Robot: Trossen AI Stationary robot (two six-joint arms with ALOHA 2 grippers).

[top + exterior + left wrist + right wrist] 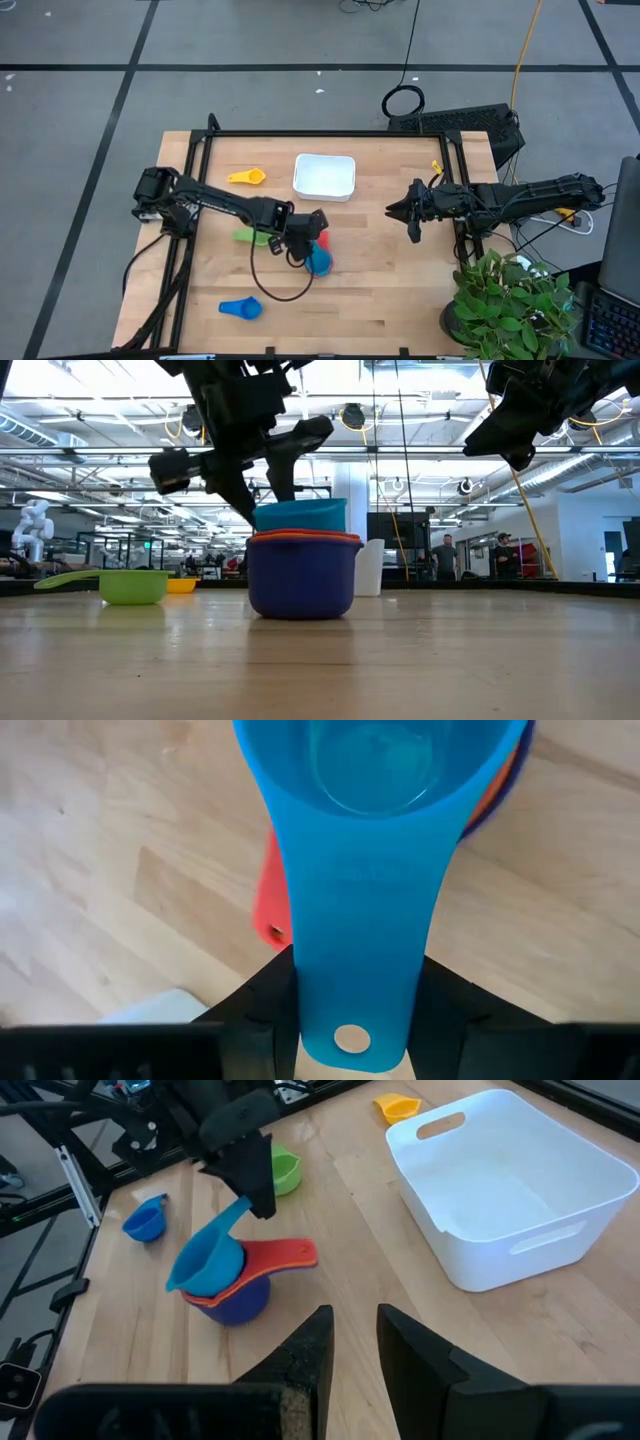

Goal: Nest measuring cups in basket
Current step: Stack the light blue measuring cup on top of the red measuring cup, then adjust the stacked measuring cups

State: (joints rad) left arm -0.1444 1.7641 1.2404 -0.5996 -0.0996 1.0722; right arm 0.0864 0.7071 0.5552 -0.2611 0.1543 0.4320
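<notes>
My left jaws point(312, 232) are pinched on the flat handle of the light blue cup point(207, 1258), a smooth plastic scoop with a round bowl and a long tongue of a handle with a small hole at its end. That cup sits tilted in the top of a stack near the middle of the table point(400, 290): under it an orange cup point(305, 537) showing only as a thin rim, a red cup point(282, 1257) whose flat handle sticks out sideways, and at the bottom a navy cup point(300, 576), rounded and matte, standing on the wood. The table is pale planked wood with a visible grain. A green cup point(284, 1172) lies just beside the stack, a blue cup point(241, 308) well apart toward the near edge, and a yellow cup point(247, 177) close to the basket point(324, 176). The basket is a white, smooth-walled plastic rectangle with rounded corners and slot handles, and I see nothing in it. My right jaws point(411, 213) hang above the table to the right of the basket, parted a little and holding nothing.
</notes>
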